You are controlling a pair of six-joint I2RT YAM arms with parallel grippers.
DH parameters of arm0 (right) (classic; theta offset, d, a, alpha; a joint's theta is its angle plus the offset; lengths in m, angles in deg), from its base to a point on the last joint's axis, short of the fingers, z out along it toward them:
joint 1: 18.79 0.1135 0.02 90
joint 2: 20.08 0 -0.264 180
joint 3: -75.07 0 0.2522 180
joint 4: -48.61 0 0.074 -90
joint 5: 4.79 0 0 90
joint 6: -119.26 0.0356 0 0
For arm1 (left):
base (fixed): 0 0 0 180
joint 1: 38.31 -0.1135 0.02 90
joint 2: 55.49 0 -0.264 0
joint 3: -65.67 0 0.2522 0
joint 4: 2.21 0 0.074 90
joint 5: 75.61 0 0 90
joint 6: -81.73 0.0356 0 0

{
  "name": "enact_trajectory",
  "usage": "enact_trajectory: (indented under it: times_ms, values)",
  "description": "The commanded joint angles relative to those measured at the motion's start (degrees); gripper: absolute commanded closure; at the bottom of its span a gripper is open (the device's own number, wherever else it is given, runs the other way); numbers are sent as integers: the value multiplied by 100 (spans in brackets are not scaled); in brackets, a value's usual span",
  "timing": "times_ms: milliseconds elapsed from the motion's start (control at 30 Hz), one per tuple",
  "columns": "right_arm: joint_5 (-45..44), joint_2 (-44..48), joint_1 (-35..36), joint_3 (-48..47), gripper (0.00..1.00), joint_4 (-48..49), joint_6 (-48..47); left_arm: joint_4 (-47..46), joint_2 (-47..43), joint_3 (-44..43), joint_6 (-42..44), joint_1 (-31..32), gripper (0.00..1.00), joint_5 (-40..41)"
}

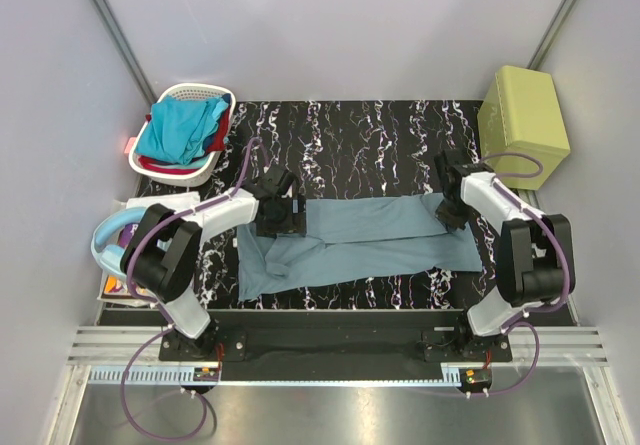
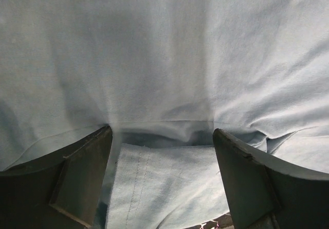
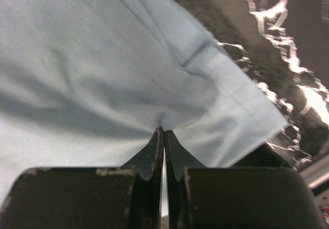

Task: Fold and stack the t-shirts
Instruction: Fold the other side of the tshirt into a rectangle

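A grey-blue t-shirt (image 1: 370, 235) lies in a long band across the black marbled table (image 1: 350, 145). My left gripper (image 1: 288, 215) is at its left end, open. In the left wrist view its fingers (image 2: 82, 172) stand wide apart on either side of a stitched hem of the shirt (image 2: 164, 59), pressed into the cloth but not gripping it. My right gripper (image 1: 448, 210) is at the shirt's right end. In the right wrist view it (image 3: 164, 131) is shut on a pinch of the grey-blue cloth (image 3: 92, 74) near a corner. A turquoise t-shirt (image 1: 180, 130) and a red one (image 1: 218, 137) sit in the basket.
A white laundry basket (image 1: 190, 92) stands at the table's far left corner. A yellow-green box (image 1: 523, 115) sits at the far right. A light blue curved object (image 1: 110, 237) lies off the table's left edge.
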Motion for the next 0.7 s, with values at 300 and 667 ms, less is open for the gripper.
enact_trajectory:
  times_ms: [300,667]
  values:
    - [-50,104,21,427,79,-506,244,-118,-89,3,95,44,17,-252]
    - [-181,1183,21,-263,37,-5,-36,-74,-501,-102,95,52,17,-138]
